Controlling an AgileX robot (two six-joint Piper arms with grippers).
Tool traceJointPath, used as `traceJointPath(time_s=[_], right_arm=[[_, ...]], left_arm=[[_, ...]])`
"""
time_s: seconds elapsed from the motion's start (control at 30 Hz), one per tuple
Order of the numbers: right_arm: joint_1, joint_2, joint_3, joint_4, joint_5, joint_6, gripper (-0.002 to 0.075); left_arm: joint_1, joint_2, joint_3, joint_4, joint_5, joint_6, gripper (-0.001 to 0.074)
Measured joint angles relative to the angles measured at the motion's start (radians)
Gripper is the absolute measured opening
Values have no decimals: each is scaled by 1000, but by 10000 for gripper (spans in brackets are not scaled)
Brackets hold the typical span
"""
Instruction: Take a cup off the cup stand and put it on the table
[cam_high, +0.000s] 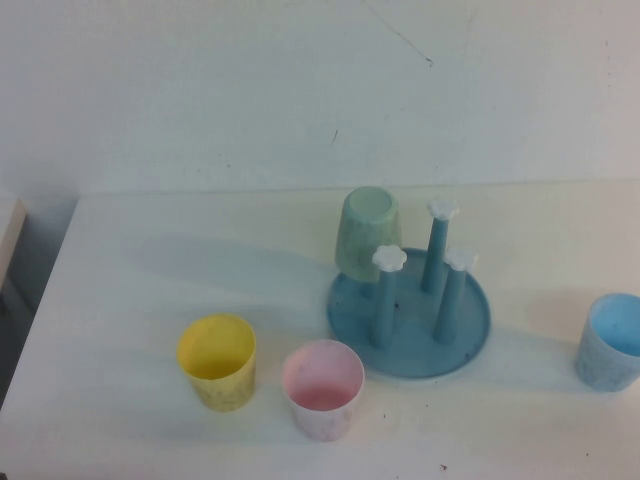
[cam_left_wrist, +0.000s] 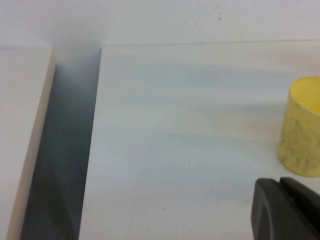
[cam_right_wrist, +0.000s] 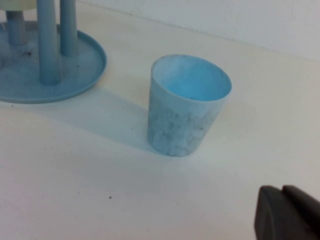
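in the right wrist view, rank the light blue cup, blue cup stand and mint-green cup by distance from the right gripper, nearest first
1. Light blue plastic cup, upright on the table, closest to the right gripper.
2. Round blue cup stand, behind it.
3. Mint-green cup, farthest, barely showing on a far peg.

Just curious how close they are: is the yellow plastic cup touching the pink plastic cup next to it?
Apart. The high view shows bare white table between the yellow plastic cup and the pink plastic cup.
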Motion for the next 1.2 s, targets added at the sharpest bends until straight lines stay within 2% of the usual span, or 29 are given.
traceJointPath(time_s=[0.13,0.2,0.37,0.43,0.97,1.1,1.2], right_arm=[[0,0,0,0,0,0,-1],[0,0,0,0,0,0,-1],[0,0,0,0,0,0,-1],[0,0,0,0,0,0,-1],[0,0,0,0,0,0,-1],[0,0,0,0,0,0,-1],[0,0,0,0,0,0,-1]], left_arm=[[0,0,0,0,0,0,-3],[0,0,0,-59,-22,-34,-4],[0,0,4,-456,-142,-219,-3],[0,0,4,-512,-173,-219,-4],[0,0,4,-653,-376,-181,-3],[0,0,4,-655,-353,-143,-3],[0,3,-1,-637,-248,-105,-3]])
